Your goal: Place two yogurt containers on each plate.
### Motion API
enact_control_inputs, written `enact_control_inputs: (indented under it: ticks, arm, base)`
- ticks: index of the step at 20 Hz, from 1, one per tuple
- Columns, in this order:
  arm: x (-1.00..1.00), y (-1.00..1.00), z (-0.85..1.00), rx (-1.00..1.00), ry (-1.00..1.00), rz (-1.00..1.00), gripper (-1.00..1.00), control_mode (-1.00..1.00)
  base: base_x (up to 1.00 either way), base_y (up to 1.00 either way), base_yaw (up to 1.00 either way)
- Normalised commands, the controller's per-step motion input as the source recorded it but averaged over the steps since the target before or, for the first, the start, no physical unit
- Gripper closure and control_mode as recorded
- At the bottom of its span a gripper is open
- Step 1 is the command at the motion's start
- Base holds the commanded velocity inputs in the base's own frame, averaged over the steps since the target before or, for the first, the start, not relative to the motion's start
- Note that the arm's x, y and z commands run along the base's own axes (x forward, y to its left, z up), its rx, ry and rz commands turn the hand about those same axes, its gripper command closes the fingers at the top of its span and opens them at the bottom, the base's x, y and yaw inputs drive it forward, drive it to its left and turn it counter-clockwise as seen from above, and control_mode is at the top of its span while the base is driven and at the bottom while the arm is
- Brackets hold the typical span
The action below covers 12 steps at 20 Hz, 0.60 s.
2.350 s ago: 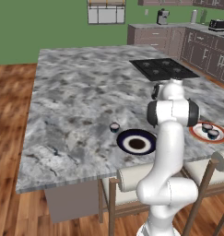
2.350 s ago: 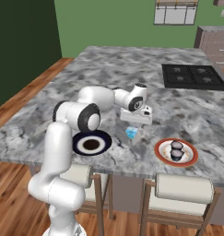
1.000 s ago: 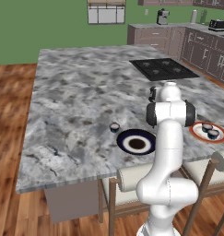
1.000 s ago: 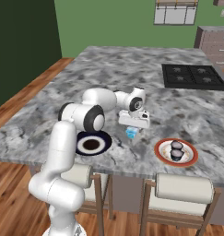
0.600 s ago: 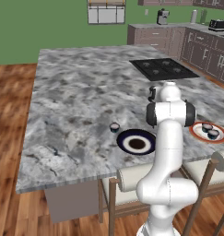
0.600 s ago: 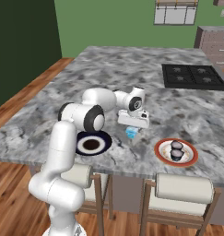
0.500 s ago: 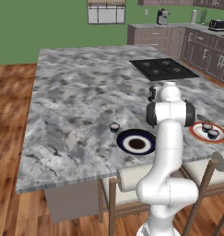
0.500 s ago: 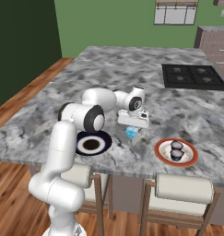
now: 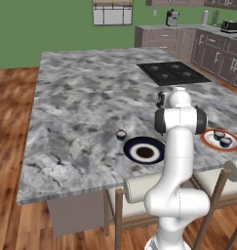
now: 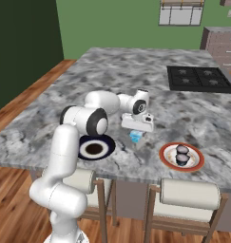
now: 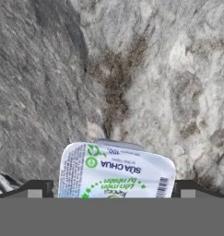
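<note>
Left base view: a dark cup (image 9: 121, 135) sits left of the navy plate (image 9: 144, 150) at centre; two cups rest on the orange-rimmed plate (image 9: 220, 140) at right.

Right base view: the gripper (image 10: 136, 131) hovers over the light-blue tub (image 10: 135, 137), centre.

Hand view: the tub (image 11: 115, 170) lies between spread fingertips (image 11: 36, 189), bottom centre.

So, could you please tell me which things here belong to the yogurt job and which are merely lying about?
Job: light-blue tub, gripper, dark cup, navy plate, orange-rimmed plate with two cups.
Lying about: cooktop, stools.
</note>
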Motion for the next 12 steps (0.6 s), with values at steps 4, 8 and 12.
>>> enact_control_inputs:
  ticks: [4,8,12]
  arm:
    - [0.00,0.00,-0.18,0.00,0.00,0.00,-1.00,-1.00]
    - [0.00,0.00,-0.29,0.00,0.00,0.00,-1.00,-1.00]
    - [0.00,0.00,-0.11,0.00,0.00,0.00,-1.00,-1.00]
  base:
    - [0.00,0.00,0.00]
    - [0.00,0.00,0.00]
    - [0.00,0.00,0.00]
